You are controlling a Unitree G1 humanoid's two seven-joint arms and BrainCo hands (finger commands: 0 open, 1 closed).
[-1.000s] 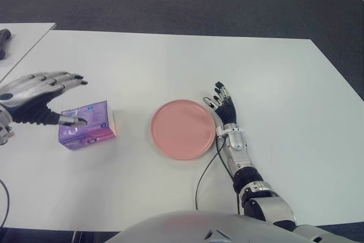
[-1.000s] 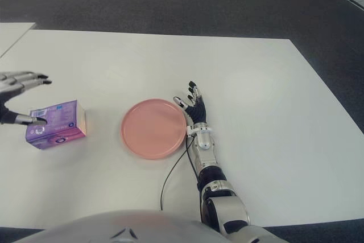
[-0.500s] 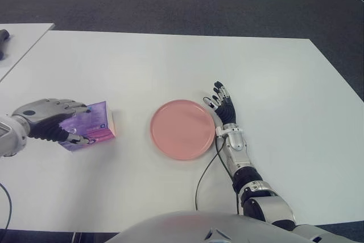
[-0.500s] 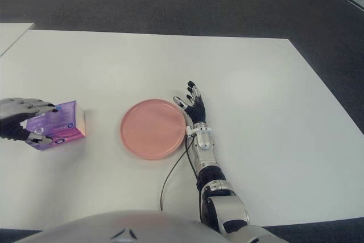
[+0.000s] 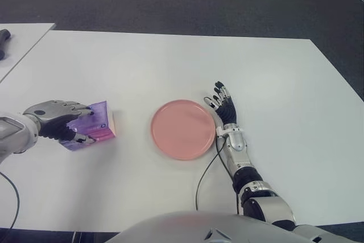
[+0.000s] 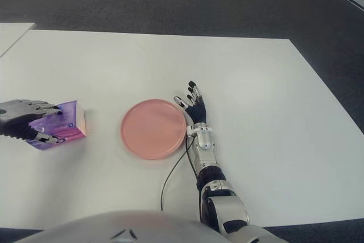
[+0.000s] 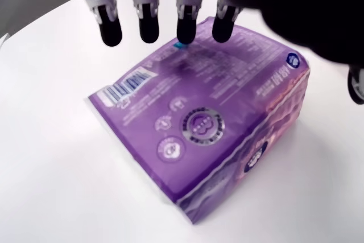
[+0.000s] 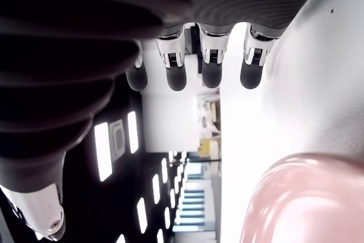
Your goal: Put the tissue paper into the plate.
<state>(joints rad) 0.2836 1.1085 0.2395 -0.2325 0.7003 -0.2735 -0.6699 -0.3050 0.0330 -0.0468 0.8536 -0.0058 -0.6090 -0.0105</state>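
White table [image 5: 170, 72] | left hand [image 5: 54, 123] fingers [image 7: 185, 24] seemingly clasp tissue pack [image 7: 199, 135]

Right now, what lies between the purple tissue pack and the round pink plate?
Only bare white table separates the purple tissue pack, under the left hand, from the round pink plate, per both eye views.

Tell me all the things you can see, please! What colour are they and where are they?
tissue pack: one, purple, on the table's left part, left of the plate
plate: one, pink, round, middle of the table
table: one, white, under everything
second table: one, white, far left edge
cable: one, dark, beside the right arm
left hand: fingers wrapped over the tissue pack
right hand: fingers spread, at the plate's right edge
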